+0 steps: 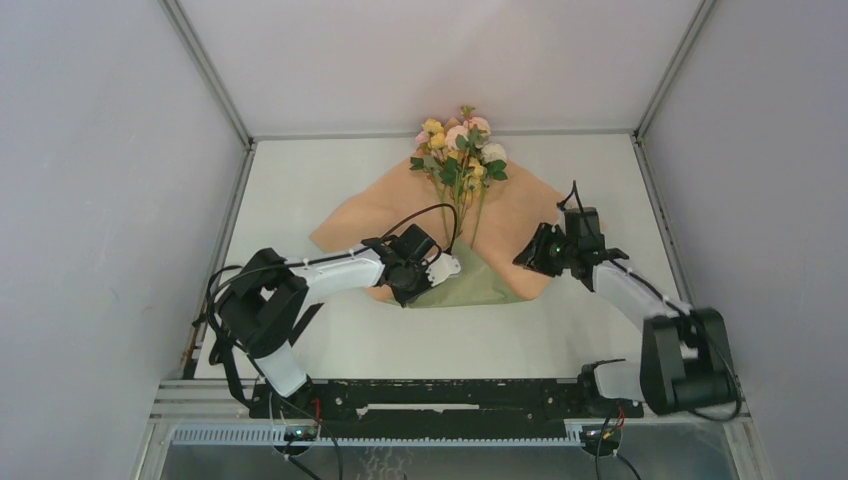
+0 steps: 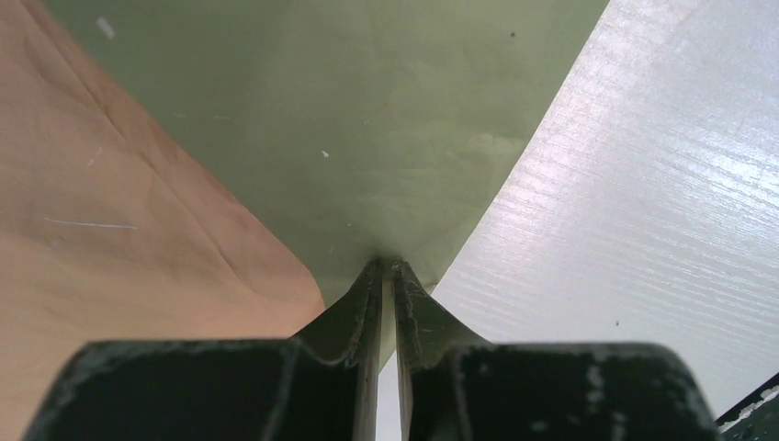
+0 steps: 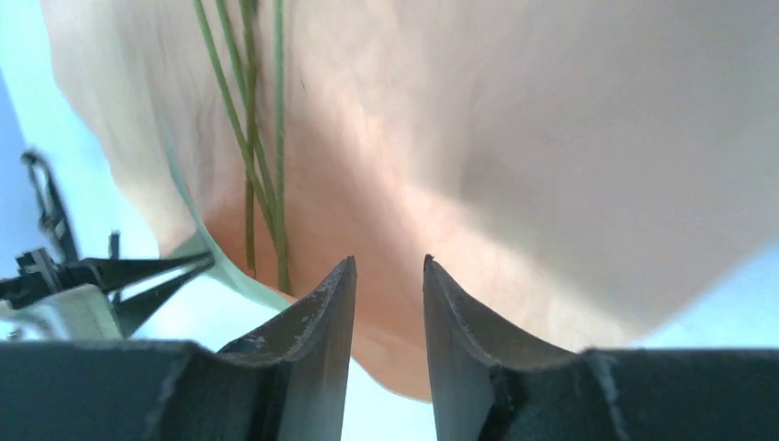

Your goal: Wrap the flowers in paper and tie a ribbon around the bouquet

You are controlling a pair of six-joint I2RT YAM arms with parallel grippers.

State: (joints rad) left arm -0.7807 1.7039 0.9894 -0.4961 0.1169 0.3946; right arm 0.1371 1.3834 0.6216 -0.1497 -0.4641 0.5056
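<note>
From above, the paper (image 1: 360, 215) lay peach side up on the table (image 1: 290, 170). The flowers (image 1: 460, 150) rested on it, heads toward the far edge, and its near corner was folded over, showing olive. At the left wrist, the left tool (image 2: 388, 268) pinched that olive fold. At the right wrist, the right tool (image 3: 388, 276) stood parted and empty beside the paper's edge.

Fingers (image 2: 356, 312) pinching olive paper (image 2: 367, 119), peach face left, table (image 2: 643, 193) right
</note>
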